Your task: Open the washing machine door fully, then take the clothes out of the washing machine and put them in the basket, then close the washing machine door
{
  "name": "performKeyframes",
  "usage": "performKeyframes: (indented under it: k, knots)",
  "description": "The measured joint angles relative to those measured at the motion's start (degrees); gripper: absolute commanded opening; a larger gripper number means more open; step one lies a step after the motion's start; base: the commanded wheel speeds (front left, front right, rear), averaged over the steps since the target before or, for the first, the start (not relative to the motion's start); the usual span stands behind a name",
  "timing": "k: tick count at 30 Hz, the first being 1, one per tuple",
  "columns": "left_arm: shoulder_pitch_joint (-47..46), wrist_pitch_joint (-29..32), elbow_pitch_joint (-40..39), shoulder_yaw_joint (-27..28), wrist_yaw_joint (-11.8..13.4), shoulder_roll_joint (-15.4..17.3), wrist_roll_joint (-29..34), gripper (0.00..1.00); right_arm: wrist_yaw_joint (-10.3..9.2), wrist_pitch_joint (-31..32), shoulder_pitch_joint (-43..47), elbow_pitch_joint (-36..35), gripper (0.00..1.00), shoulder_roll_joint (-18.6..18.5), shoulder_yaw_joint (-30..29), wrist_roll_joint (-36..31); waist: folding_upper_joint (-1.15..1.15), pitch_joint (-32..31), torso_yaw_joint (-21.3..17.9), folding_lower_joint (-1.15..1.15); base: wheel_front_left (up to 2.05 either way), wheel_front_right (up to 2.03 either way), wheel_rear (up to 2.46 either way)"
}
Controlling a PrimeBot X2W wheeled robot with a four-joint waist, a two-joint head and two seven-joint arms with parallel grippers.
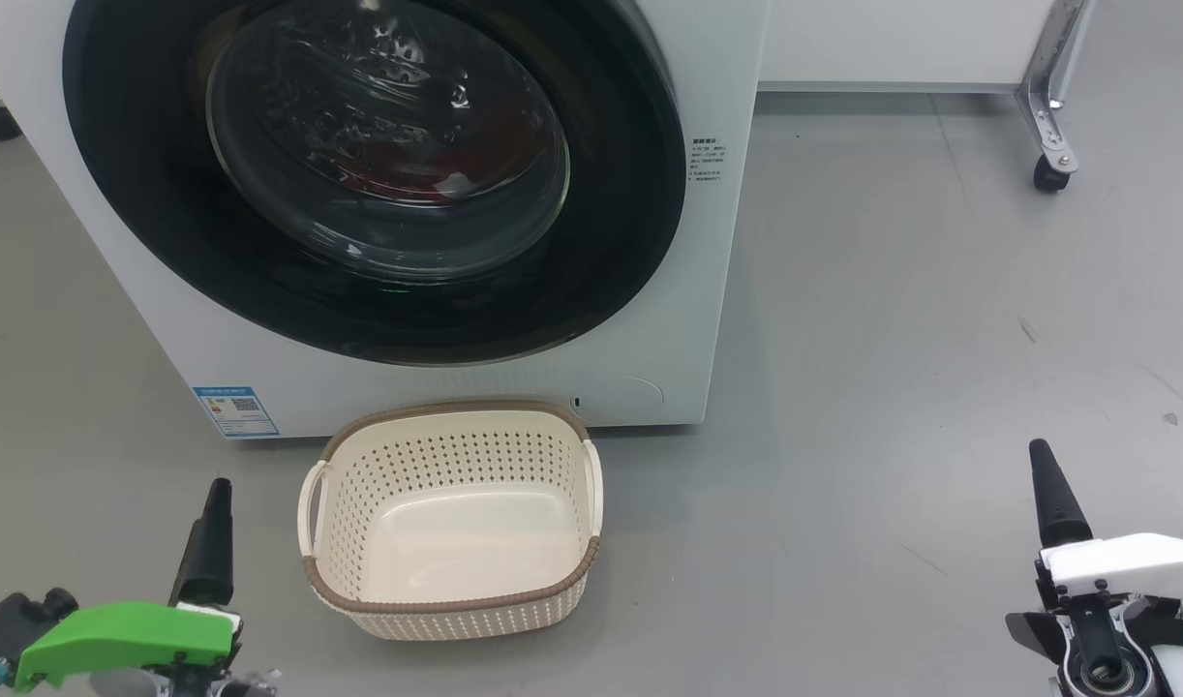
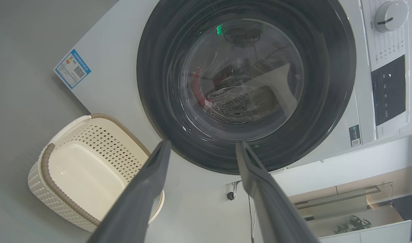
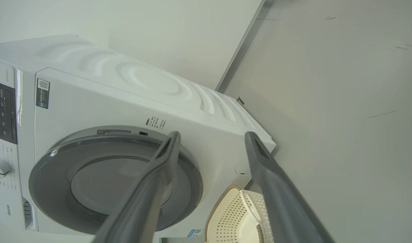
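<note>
Both grippers are empty, with fingers wide apart: the left gripper (image 2: 203,145) points at the lower part of the door (image 1: 166,242), and the right gripper (image 3: 212,135) hangs low at the right, well apart from the machine (image 1: 727,97).

The door is closed, flat on the front of the machine and facing the robot. It is round, so it has no long axis, and its glass bowl bulges into the drum. It is probably stiff and rather heavy. The black rim is glossy and looks slippery, so a flat pinch on it would likely slide. In the right wrist view a grey lip shows on the edge of the door at the robot's right side. This seems the place to hook a finger, but a handle cannot be made out.

The clothes (image 1: 408,169) show as a red patch low behind the glass. They should be light and limp, so pinching one fold is enough.

The basket (image 1: 456,407) stands on the floor just before the machine, mouth up, with its handles at left and right. It looks light and may slide if pushed.
</note>
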Motion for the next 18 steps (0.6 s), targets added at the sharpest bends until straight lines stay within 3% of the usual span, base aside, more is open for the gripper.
performKeyframes:
  k: [6, 18]
  knots:
    - [-0.8, -1.2, -1.0, -1.6, 0.5, 0.9, 4.9, 1.0, -0.04, -0.9, -0.8, -0.5, 1.0, -1.2, 1.8, -5.6, 0.0, 0.0, 0.1, 0.0, 0.0, 0.0, 0.0]
    - [-1.4, -3.7, -1.6, -6.9, 3.1, 4.0, 20.5, 1.0, -2.16, -3.5, -1.6, -0.5, 1.0, -3.6, 7.6, -19.9, 0.0, -0.3, 0.2, 0.0, 0.0, 0.0, 0.0]
